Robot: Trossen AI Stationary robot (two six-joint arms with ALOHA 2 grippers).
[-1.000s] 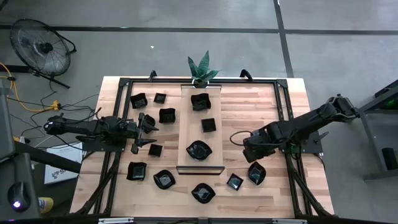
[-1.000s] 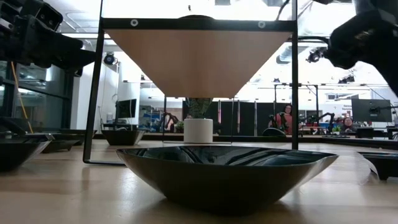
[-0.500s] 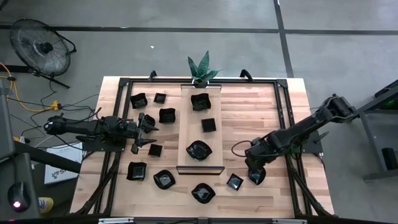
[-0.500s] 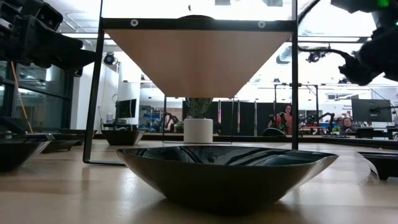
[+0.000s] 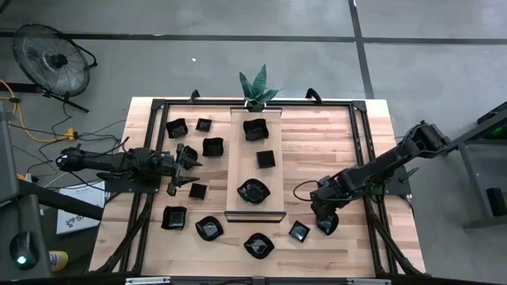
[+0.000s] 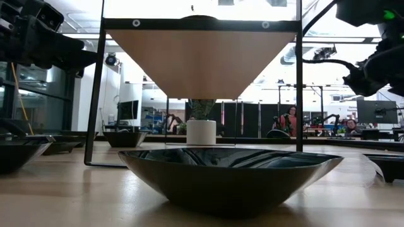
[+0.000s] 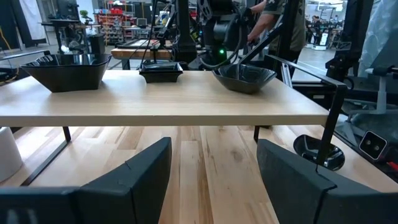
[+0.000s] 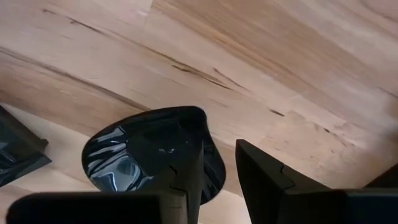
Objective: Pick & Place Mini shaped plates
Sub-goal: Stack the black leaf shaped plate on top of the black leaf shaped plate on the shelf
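Several glossy black mini plates lie flat on the table, and three more sit on the raised pale board (image 5: 255, 207). My right gripper (image 5: 321, 214) is open, low over a leaf-shaped plate (image 5: 327, 225) near the table's near right. In the right wrist view, one finger (image 8: 186, 177) is over the plate's hollow (image 8: 140, 158) and the other finger (image 8: 267, 180) stands outside its rim. My left gripper (image 5: 181, 168) is open and waits at the table's left, among the plates there; its wrist view looks level at the board (image 7: 186, 102). My right gripper comes at the leaf-shaped plate from above, its fingers on either side of the rim (image 8: 214, 165) on the plate's far side. The plate rests flat on the table. Whether a finger touches it, I cannot tell.
A black metal frame (image 5: 360, 142) runs around the table. A potted plant (image 5: 258, 89) stands at the far edge behind the board. A square plate (image 5: 299, 231) lies just left of the right gripper. One plate (image 6: 230, 176) fills the low view's foreground. People show in the room beyond.
My right gripper has moved toward the table's near edge and down, from above bare wood to just over the leaf-shaped plate at the near right. The plates have stayed where they were.
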